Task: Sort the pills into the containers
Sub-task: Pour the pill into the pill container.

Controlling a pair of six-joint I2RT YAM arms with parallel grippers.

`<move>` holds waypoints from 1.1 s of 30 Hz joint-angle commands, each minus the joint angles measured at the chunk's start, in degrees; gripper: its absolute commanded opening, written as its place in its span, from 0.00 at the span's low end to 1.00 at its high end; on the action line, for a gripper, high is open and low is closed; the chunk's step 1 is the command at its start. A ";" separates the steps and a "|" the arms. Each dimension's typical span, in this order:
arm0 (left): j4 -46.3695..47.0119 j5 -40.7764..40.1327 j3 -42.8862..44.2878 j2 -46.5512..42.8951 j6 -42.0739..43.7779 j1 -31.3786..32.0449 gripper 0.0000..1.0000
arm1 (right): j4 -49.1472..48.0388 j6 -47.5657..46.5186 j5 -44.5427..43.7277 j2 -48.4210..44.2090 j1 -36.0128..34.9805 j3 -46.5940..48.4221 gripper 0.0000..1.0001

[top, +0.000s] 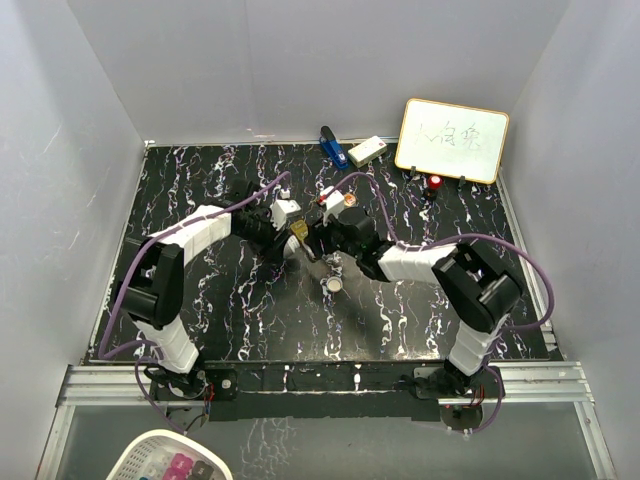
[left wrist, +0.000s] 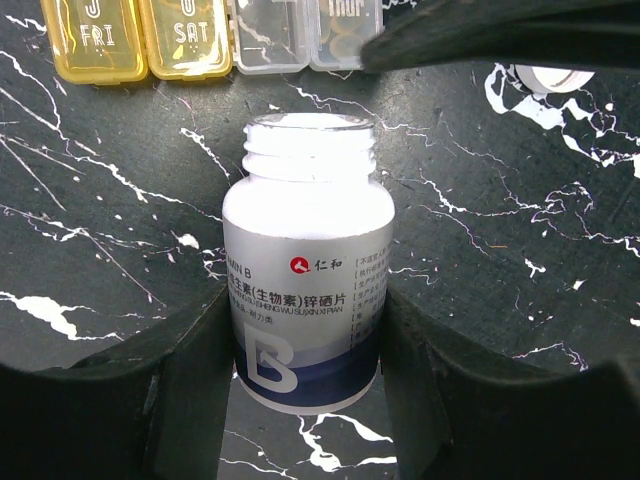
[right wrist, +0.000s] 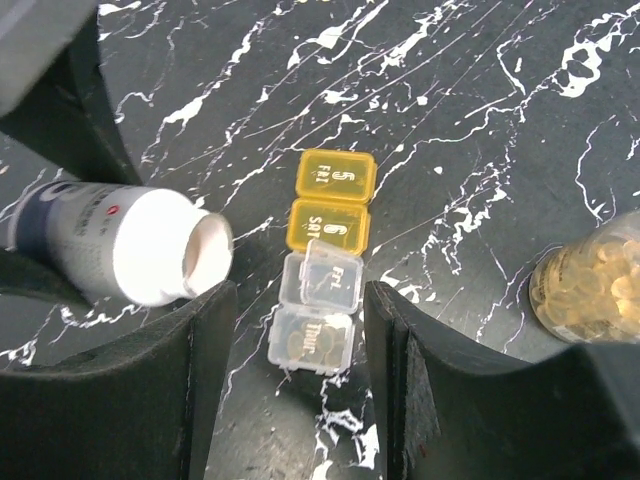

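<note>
My left gripper (left wrist: 308, 300) is shut on a white bottle (left wrist: 305, 270) with a blue-banded label. Its cap is off and its mouth points toward the pill box (left wrist: 210, 35). In the right wrist view the bottle (right wrist: 120, 245) lies tilted at the left. The pill box (right wrist: 322, 262) has yellow FRI and SAT sections and clear ones; the Thur section holds round yellowish pills (right wrist: 310, 345). My right gripper (right wrist: 300, 300) hangs open above the box, one finger on each side, apart from it. An amber bottle (right wrist: 592, 290) full of pills stands at the right.
A white cap (top: 333, 284) lies on the black marbled table (top: 200, 190) in front of the grippers. At the back stand a blue object (top: 333, 147), a white block (top: 367, 150), a whiteboard (top: 452, 140) and a small red-topped item (top: 435, 183). A basket (top: 170, 462) sits below the table edge.
</note>
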State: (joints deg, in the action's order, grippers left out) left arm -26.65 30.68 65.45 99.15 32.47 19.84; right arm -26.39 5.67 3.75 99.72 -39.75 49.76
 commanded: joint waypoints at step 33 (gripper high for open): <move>-5.78 3.60 6.73 4.84 0.87 -0.09 0.00 | -5.66 0.73 -1.60 7.64 0.27 4.45 0.04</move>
State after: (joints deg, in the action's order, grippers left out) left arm -30.33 32.03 69.78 103.92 32.91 19.84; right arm -27.70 5.30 1.45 106.89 -39.68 53.47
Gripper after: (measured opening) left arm 0.505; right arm 0.065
